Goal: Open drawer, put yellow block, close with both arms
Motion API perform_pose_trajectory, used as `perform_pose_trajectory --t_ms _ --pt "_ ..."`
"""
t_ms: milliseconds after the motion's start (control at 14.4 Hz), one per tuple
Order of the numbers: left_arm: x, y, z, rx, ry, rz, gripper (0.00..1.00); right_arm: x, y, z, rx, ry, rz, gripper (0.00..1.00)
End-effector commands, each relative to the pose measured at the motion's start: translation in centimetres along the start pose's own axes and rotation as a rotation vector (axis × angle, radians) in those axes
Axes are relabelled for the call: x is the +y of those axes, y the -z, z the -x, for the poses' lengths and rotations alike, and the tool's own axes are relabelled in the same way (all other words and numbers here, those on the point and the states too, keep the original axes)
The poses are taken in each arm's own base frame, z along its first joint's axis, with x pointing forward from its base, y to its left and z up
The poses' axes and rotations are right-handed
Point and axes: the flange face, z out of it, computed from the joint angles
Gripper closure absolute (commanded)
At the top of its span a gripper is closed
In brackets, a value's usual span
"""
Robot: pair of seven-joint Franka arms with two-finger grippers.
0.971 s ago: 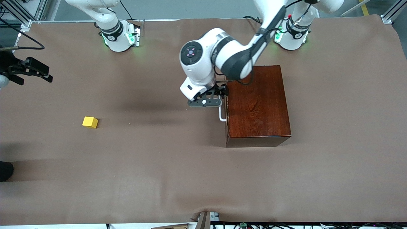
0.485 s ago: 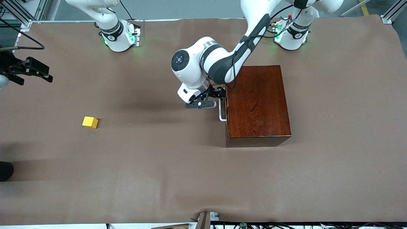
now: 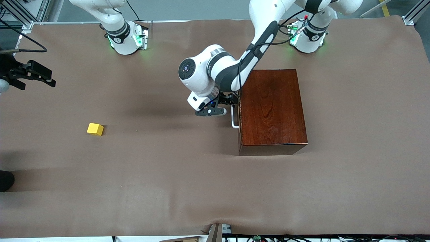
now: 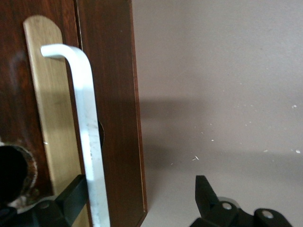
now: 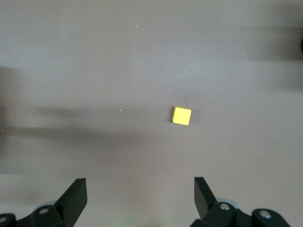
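Observation:
The dark-red wooden box [image 3: 272, 111] stands toward the left arm's end of the table with its drawer pushed in. The white bar handle [image 3: 234, 119] shows on the drawer's front. My left gripper [image 3: 234, 101] is open at the handle. In the left wrist view the handle [image 4: 87, 137] runs down the dark drawer front [image 4: 109, 94], and the left gripper [image 4: 137, 198] straddles it, one finger on each side. The yellow block [image 3: 95, 129] lies on the brown mat toward the right arm's end. My right gripper [image 3: 43, 75] waits open, high over the mat. The right wrist view shows the right gripper [image 5: 140, 198] and the block [image 5: 182, 115] far below it.
The brown mat [image 3: 168, 174] covers the whole table. A dark object [image 3: 5, 179] pokes in at the mat's edge at the right arm's end, nearer to the front camera than the block. Cables and metal framing lie by the arm bases [image 3: 124, 40].
The left arm's wrist has swung and shifted a little toward the right arm's end, staying at the handle. The drawer stays shut. The right arm and the block have not moved.

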Motion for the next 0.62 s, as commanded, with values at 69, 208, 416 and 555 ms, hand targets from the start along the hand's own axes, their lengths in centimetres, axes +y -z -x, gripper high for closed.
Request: perform_pose_trajectory --t_ms 69,208,416,555 --pt "1.5 0.2 -0.5 0.064 0.099 0.059 0.0 0.1 0.4 0.1 0.006 -0.006 -0.017 0.0" --pt "2.4 0.6 -0.7 0.092 0.177 0.123 0.0 0.1 0.4 0.1 0.007 -0.006 -0.017 0.0" --pt "3.1 0.9 -0.8 0.108 0.206 0.168 0.0 0.1 0.4 0.2 0.006 -0.007 -0.017 0.0" --pt "4.0 1.4 0.1 0.113 0.188 0.194 0.0 0.1 0.4 0.2 0.007 -0.007 -0.017 0.0"
